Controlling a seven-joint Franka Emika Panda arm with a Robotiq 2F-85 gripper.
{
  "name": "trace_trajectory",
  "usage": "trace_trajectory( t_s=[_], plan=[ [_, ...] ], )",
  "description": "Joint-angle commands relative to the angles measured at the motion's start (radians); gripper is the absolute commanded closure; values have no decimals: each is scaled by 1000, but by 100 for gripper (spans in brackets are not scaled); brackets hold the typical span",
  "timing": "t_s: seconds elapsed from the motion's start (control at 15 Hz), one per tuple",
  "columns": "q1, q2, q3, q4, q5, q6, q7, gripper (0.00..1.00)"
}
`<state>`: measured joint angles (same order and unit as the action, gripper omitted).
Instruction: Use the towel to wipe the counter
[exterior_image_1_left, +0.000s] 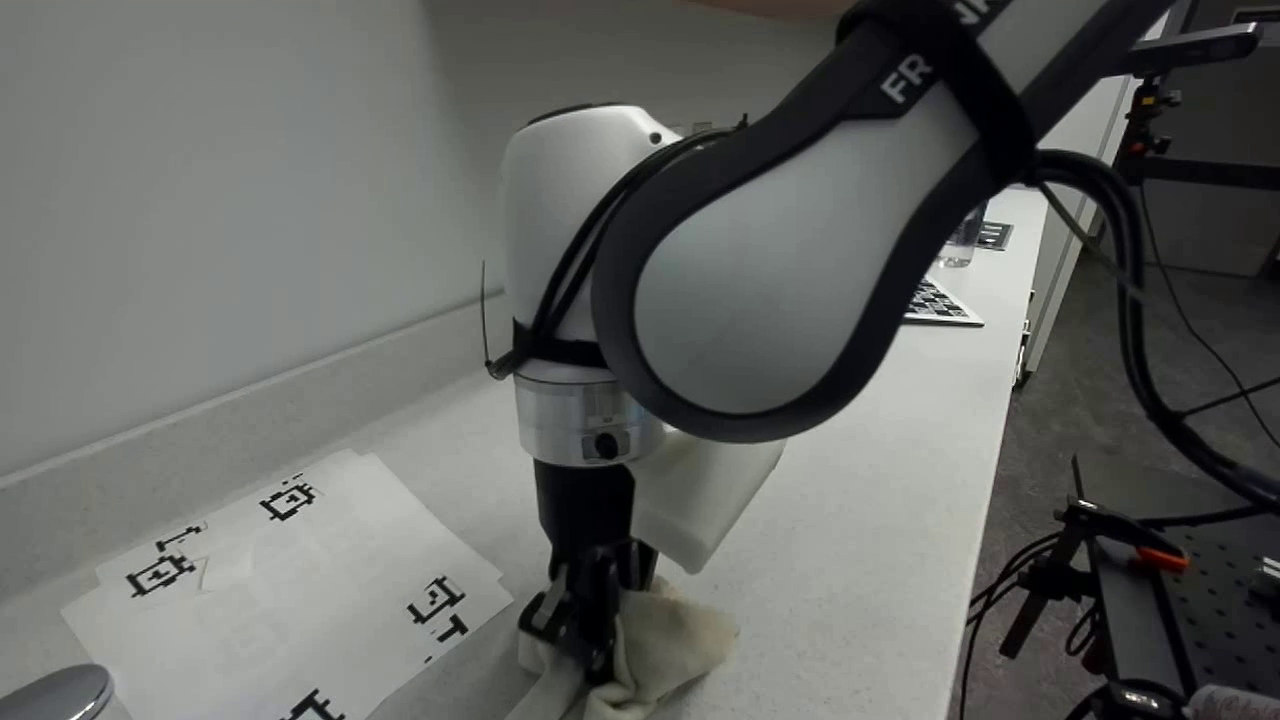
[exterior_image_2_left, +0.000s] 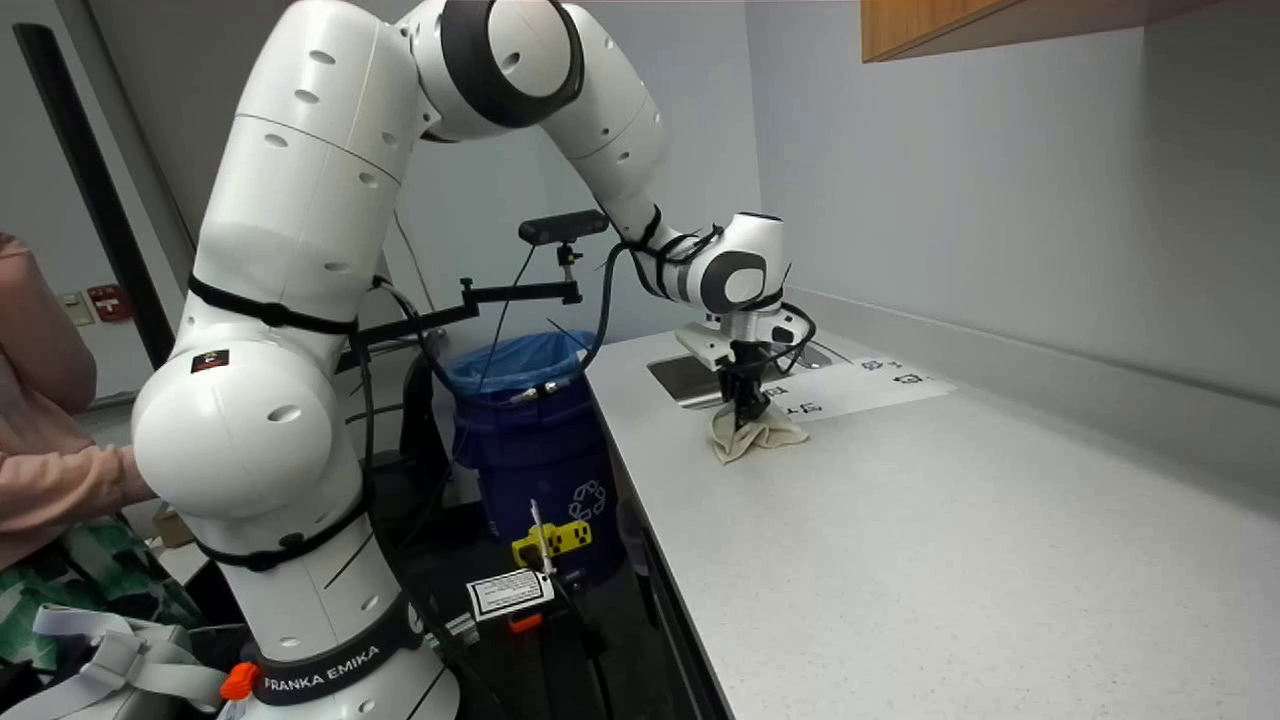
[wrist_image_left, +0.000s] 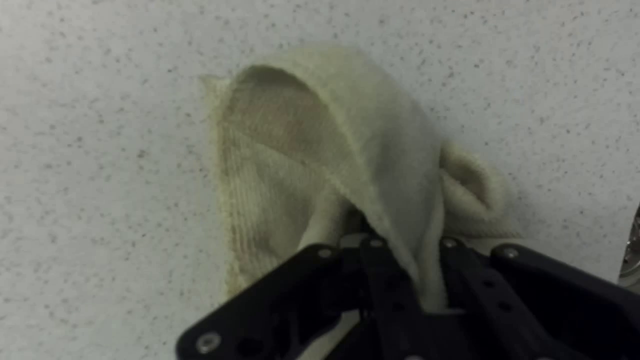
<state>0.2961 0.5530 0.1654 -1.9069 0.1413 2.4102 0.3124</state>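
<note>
A cream towel lies bunched on the white speckled counter. The towel shows in both exterior views (exterior_image_1_left: 672, 645) (exterior_image_2_left: 768, 434) and in the wrist view (wrist_image_left: 370, 100). The counter shows in all views (exterior_image_1_left: 850, 570) (exterior_image_2_left: 950, 560) (wrist_image_left: 100, 200). My gripper (exterior_image_1_left: 600, 660) points straight down and is shut on a fold of the towel, which rises between the fingers (wrist_image_left: 410, 245) in the wrist view. The rest of the towel spreads loosely on the counter around the fingertips. The fingertips are partly hidden by the cloth in the exterior view (exterior_image_2_left: 742, 412).
White paper sheets with black markers (exterior_image_1_left: 300, 580) lie beside the gripper, along the wall side. A sink (exterior_image_2_left: 690, 382) is set in the counter's far end. A checkered board (exterior_image_1_left: 938, 303) and a clear glass (exterior_image_1_left: 958, 250) stand farther along. A wooden cabinet (exterior_image_2_left: 930, 28) hangs above.
</note>
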Motion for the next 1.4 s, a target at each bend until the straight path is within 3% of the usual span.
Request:
trace_trajectory(
  t_s=[0.0, 0.4, 0.87, 1.33],
  plan=[
    [-6, 51, -15, 68, -14, -53, -20, 96],
    [-73, 5, -68, -2, 9, -26, -14, 96],
    [-179, -90, -123, -166, 58, 47, -3, 96],
    [-214, -174, -149, -296, 65, 106, 19, 96]
  ],
)
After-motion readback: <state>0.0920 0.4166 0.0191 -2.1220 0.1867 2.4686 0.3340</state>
